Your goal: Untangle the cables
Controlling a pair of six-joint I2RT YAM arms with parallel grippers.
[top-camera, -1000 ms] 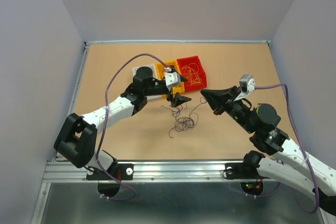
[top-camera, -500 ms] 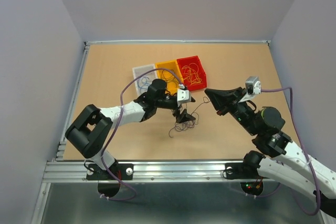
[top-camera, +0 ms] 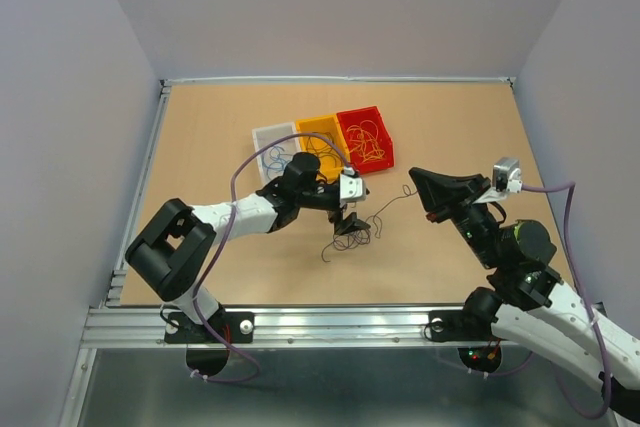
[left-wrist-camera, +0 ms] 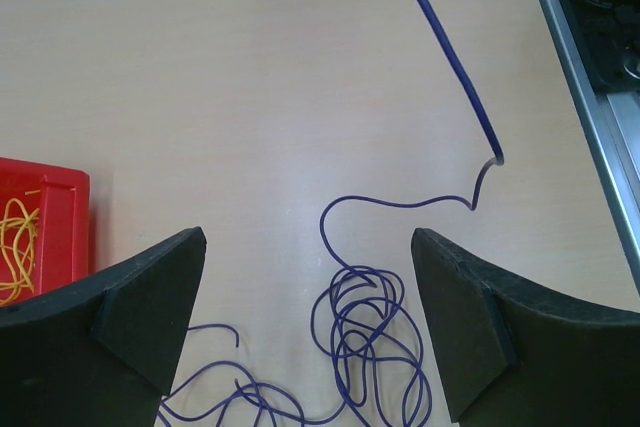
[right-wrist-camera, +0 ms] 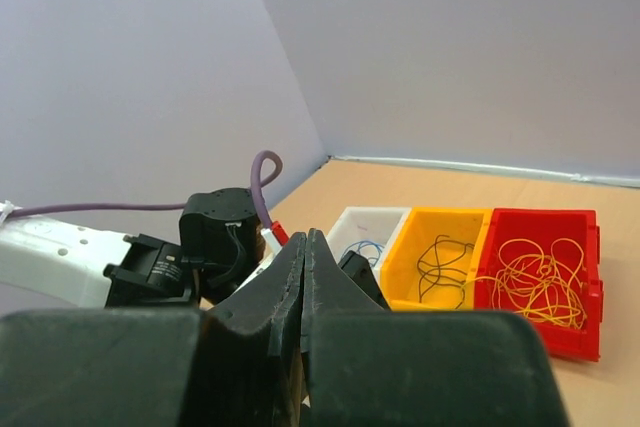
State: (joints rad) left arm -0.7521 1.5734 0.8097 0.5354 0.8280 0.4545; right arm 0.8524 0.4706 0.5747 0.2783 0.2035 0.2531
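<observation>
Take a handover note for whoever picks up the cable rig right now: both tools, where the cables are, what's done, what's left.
Left tool: open, low over the purple tangle on the table, holding nothing.
Right tool: shut, raised off to the right, apparently pinching the dark strand running out of the tangle.
Done: blue cables in the white bin, dark cables in the yellow bin, yellow cables in the red bin.
Left: free that strand, bin it, then clear the tangle.
</observation>
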